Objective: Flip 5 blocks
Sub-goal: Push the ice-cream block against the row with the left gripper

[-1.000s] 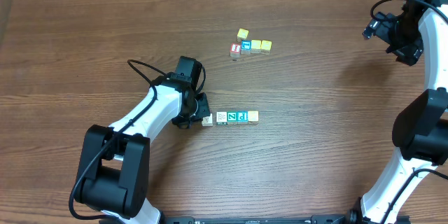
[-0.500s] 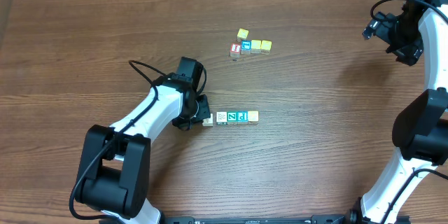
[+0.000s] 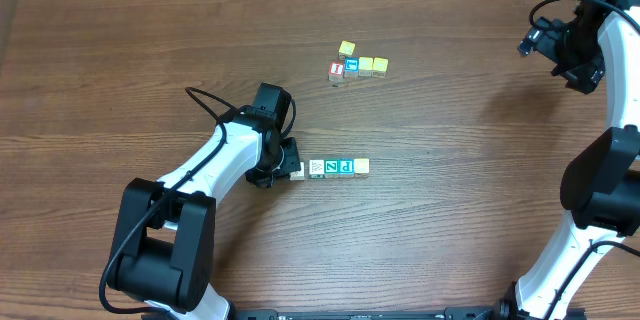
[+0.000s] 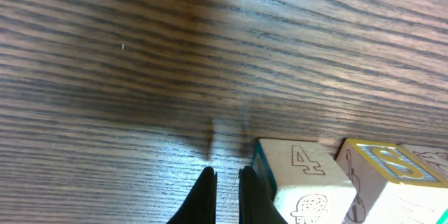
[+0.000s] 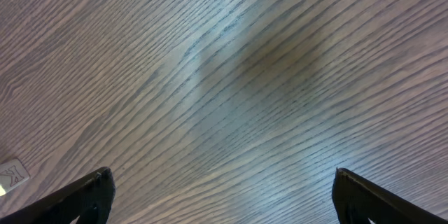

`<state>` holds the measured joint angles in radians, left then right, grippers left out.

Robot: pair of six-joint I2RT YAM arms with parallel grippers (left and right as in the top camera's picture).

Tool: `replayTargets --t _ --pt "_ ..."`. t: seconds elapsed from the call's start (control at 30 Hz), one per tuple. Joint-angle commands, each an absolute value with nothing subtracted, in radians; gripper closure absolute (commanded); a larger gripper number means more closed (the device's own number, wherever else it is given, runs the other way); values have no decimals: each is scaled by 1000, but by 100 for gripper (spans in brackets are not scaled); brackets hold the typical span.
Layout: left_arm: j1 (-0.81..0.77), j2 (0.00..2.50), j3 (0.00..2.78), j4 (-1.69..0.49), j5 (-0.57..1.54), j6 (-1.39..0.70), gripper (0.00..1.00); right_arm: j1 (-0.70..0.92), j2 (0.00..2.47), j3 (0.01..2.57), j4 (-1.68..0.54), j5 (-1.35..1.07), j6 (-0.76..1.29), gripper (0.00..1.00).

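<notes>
Five blocks (image 3: pixel 331 167) lie in a row mid-table, its long axis running left to right. The left gripper (image 4: pixel 225 189), pinched together on nothing, sits just beside the end block (image 4: pixel 301 175). The right gripper (image 5: pixel 224 196) gapes empty, well apart. The left gripper and the end block have shifted slightly right since a second ago.

Table (image 3: pixel 450 230) — grained wood, slight sheen; blocks (image 4: pixel 301 173) — matt painted wood.
</notes>
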<state>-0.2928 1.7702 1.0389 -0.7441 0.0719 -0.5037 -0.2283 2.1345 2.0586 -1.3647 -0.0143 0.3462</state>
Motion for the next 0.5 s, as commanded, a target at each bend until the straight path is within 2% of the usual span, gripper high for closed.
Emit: replayTargets --t 0.0,0.47 --pt "-296 1752 1034 -736 80 -521 94 -231 2114 2067 -1362 -9 344 0" --pt "-296 1752 1034 -722 113 -521 94 -231 2114 2067 -1362 -9 344 0"
